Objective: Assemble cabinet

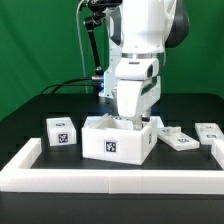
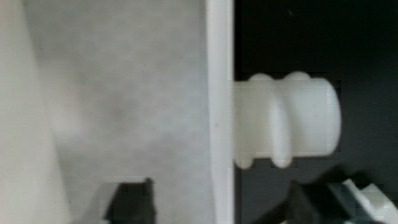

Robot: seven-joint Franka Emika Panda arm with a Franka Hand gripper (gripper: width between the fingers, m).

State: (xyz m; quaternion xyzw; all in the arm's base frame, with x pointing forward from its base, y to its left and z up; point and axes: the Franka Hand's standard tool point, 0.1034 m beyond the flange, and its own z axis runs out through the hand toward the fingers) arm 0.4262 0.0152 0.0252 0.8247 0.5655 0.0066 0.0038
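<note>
As the cabinet shell (image 1: pixel 118 138) lay mid-table inside the border rail (image 1: pixel 110 178), its wall (image 2: pixel 221 90) was straddled by the gripper (image 2: pixel 237 203), jaws apart, unclamped. Grasping was judged in hand; closure on that wall, clear of the knob (image 2: pixel 294 118), was called for.

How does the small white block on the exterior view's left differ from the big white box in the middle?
The small block is far smaller than the big box. The block looks closed all round; the box is open on top. The block stands alone, while the pincer reaches down over the box's wall. Both are white, sit on the black table and show a black-and-white tag in front.
</note>
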